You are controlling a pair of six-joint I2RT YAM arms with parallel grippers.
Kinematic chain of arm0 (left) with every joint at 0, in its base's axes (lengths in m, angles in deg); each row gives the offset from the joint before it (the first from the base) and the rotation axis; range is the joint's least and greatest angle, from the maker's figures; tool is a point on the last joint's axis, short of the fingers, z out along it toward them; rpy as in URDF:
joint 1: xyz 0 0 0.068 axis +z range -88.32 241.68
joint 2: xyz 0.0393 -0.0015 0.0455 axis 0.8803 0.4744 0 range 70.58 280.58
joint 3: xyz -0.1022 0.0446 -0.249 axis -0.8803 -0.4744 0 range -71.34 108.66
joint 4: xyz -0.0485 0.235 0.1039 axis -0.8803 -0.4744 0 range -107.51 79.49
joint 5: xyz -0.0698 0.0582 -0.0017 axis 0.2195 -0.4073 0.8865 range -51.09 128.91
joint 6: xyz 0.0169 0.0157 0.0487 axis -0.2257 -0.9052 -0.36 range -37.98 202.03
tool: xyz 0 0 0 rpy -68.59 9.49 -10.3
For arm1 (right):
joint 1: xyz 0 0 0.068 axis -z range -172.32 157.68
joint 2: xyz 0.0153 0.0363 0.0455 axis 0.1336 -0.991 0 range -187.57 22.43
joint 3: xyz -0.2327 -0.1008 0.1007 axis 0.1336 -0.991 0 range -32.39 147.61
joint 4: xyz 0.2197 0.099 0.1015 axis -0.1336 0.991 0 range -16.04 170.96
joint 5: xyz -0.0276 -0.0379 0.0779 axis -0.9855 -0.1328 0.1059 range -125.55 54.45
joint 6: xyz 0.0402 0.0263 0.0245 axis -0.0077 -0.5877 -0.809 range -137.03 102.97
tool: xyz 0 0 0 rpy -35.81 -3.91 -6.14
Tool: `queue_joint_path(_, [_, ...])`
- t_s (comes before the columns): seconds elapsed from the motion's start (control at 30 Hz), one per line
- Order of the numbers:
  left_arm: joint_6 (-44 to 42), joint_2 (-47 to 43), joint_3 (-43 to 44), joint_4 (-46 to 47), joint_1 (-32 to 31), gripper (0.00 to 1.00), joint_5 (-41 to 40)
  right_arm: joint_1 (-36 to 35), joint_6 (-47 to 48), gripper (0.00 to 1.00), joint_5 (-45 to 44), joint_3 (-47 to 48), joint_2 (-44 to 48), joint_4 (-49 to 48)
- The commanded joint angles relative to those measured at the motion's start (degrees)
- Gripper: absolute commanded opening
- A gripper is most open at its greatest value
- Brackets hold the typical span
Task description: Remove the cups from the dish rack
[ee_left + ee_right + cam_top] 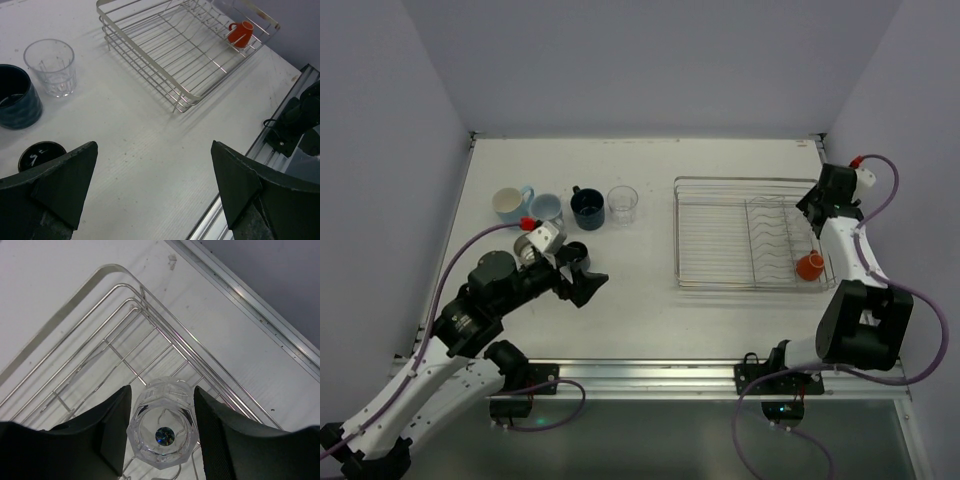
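No legible text (any view)

tumbler hid by R arm, top view | navy cup cut, L-wrist edge

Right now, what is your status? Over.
Left gripper open. Right gripper shut on glass tumbler in dish rack. Orange cup also in rack. No obstruction seen.

1. The dish rack stood on the right half of the table.
2. Four cups stood in a row to its left.
3. A small cup sat in its near right corner.
4. A glass was inside another corner.
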Motion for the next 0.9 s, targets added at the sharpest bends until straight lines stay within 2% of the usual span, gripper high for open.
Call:
queue_joint_path(0.0, [0.2,1.3,1.4,1.6,-0.2,1.00,0.5,0.2,-0.6,0.04,0.9,-0.7,4.1,-2.6])
queue_joint_path(0.23, [5.6,5.6,1.8,5.9,-0.2,1.00,5.9,0.2,-3.6,0.07,9.4,-4.0,11.8,-3.9])
queue_joint_path(0.33, [13.1,8.2,0.4,12.8,-0.2,1.00,11.3,0.1,-5.3,0.08,16.2,-6.0,15.5,-5.0])
queue_joint_path(0.43, [18.3,12.9,-0.8,23.6,-0.3,0.99,15.0,0.1,-7.8,0.08,21.5,-9.4,19.3,-6.7])
queue_joint_path(0.47, [21.4,14.4,-0.9,29.0,-0.3,0.99,16.8,0.1,-8.5,0.08,26.0,-10.3,20.3,-8.6])
queue_joint_path(0.67, [30.5,29.1,0.6,48.7,-2.1,0.97,18.4,-0.4,-16.4,0.08,42.3,-17.9,27.8,-17.6])
queue_joint_path(0.87, [34.0,47.7,7.8,57.6,-4.7,0.96,18.6,-2.2,-21.9,0.08,53.4,-22.7,33.4,-24.4])
